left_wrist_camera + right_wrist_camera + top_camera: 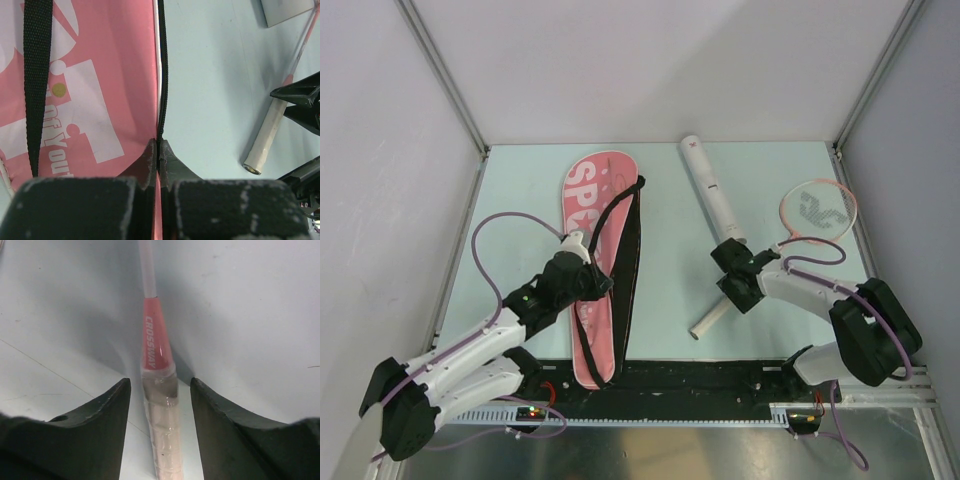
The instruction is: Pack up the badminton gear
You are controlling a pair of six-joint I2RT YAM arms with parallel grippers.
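Right of the bag (582,195) pinched in the closed left gripper (158,150), the racket handle (163,440) was straddled, untouched, by the open right gripper (160,385); skidding under off-centre closure was risked.

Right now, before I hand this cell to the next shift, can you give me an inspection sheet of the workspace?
Surface: pale blue table; no spills seen.
Job's things: pink bag lies flat, left of centre; white tube lies to its right; one racket with its head at the far right and its handle pointing toward the near edge. No second racket or shuttlecocks are in view.
Clutter: nothing seen.
Grippers: left gripper shut on the bag's black edge; right gripper open, straddling the racket's handle.
Cables: purple cable loops off the left arm; another arcs beside the racket head.
Surroundings: plain walls, metal frame posts.
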